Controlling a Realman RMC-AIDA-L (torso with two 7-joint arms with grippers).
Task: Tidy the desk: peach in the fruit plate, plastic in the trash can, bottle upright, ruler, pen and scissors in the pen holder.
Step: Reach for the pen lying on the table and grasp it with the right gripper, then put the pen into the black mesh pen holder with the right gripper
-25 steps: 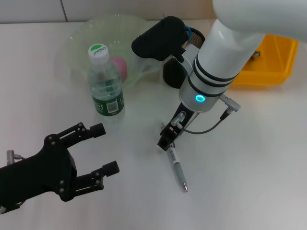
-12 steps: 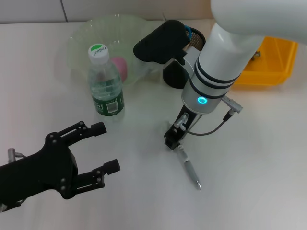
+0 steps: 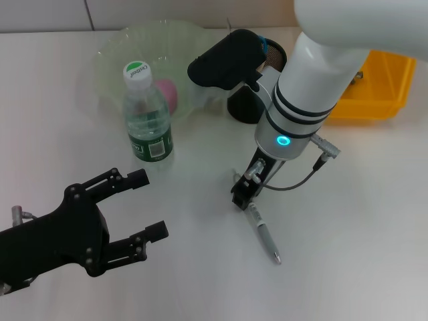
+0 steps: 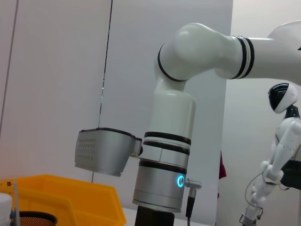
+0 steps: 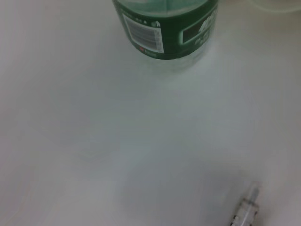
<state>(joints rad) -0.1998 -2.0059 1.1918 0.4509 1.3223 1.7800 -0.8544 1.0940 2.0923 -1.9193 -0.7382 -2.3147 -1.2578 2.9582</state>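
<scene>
Up front in my head view, my right gripper (image 3: 242, 194) is low over the white desk (image 3: 348, 221), right at the upper end of the pen (image 3: 263, 231), which lies flat and slants toward me and to my right. Whether its fingers are apart or clamped on the pen I cannot tell. My left gripper (image 3: 146, 206) hangs over the near left of the desk, fingers (image 3: 127, 180) spread and empty. The bottle (image 3: 146, 115) stands upright, white cap on, just beside the clear fruit plate (image 3: 114, 47), where the pink peach (image 3: 167, 93) sits. The dark pen holder (image 3: 244, 101) stands behind my right arm, with the yellow bin (image 3: 378, 87) further to the right.

My left wrist view shows my right arm (image 4: 171, 155), the yellow bin (image 4: 66, 197) and the pen holder's mesh rim (image 4: 35, 219).

My right wrist view shows the bottle's green label (image 5: 164, 28) and the pen's clear tip (image 5: 247, 207) on the desk.
</scene>
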